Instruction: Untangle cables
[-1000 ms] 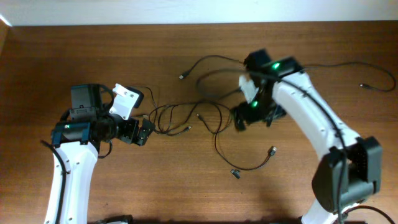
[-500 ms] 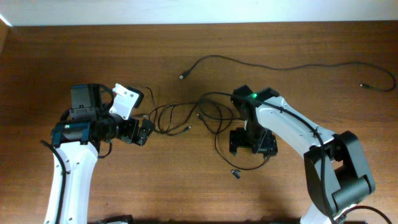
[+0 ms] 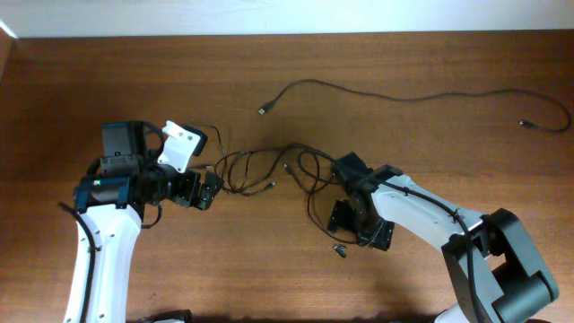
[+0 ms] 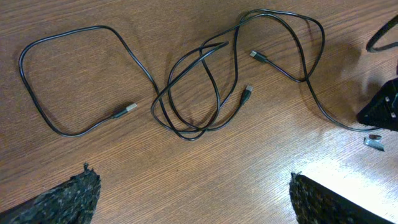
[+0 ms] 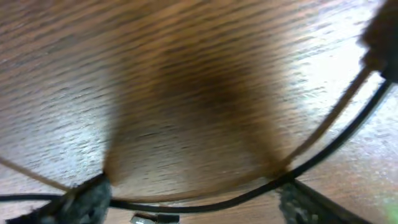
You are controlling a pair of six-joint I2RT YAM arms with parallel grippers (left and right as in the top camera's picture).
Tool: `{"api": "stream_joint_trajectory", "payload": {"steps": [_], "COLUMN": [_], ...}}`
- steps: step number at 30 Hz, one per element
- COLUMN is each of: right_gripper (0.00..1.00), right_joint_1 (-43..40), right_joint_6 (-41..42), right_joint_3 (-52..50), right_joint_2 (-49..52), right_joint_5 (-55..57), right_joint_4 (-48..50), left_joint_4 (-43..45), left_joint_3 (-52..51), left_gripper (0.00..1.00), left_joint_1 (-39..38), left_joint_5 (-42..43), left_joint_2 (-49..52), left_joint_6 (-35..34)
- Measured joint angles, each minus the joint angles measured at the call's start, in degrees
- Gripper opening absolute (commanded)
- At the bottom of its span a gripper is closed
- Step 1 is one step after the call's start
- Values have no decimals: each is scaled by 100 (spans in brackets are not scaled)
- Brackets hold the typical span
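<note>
Cables (image 4: 247,93) lie looped on the table (image 4: 261,155). My left gripper (image 4: 193,190) is spread wide; my right gripper (image 5: 193,198) straddles one strand, fingers apart.

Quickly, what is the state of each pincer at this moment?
Left pincer: open, holding nothing.
Right pincer: open; a cable crosses the gap, not clamped.

The left arm is bent at the elbow, with the left hand (image 3: 209,189) turned toward the right and its fingers (image 4: 68,199) spread wide. The right arm is folded inward, with the right hand (image 3: 356,226) set low and its fingers (image 5: 87,198) parted.
</note>
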Motion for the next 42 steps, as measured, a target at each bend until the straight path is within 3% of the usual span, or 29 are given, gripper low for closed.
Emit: {"api": "stream_joint_trajectory", "payload": {"steps": [4,6,10,15,19,26,27,28,30,31,37,42], "right_gripper": [33,6,4,4,4,5,9,22,60,64,64,64], "right_joint_1": [2,0,2,-94,-350,-378,-376,-376,-378,-378,-378,-378], "right_joint_6": [144,223,291,72,-562,-1508,-1539,-1556,-1587,-1585,-339,560], "right_joint_3": [-17,-39,-72,-63,219,2208,2253,2273,2286,2277,1829,461], "right_joint_2": [-11,-22,-52,-52,-254,-2527,-2656,-2767,-2732,-2570,-984,-275], "right_joint_5": [-35,-46,-111,-199,-173,269,411,625,1141,1298,1478,1032], "right_joint_4": [13,31,138,129,142,24,-28,-205,-730,-1008,-1362,-179], "left_joint_4": [0,0,0,2,0,0,-2,2,0,-2,0,-4], "left_joint_3": [0,0,0,0,0,-2,-2,-2,-2,-2,-2,-7], "left_gripper": [99,99,99,99,99,99,99,99,99,99,99,99], "left_joint_1": [0,0,0,0,0,0,0,0,0,0,0,0], "left_joint_5": [0,0,-2,0,0,0,-2,0,0,-2,0,0], "left_joint_2": [0,0,0,0,0,0,-2,-2,-2,-2,-7,-7], "left_joint_6": [0,0,0,0,0,0,0,0,0,0,0,0]}}
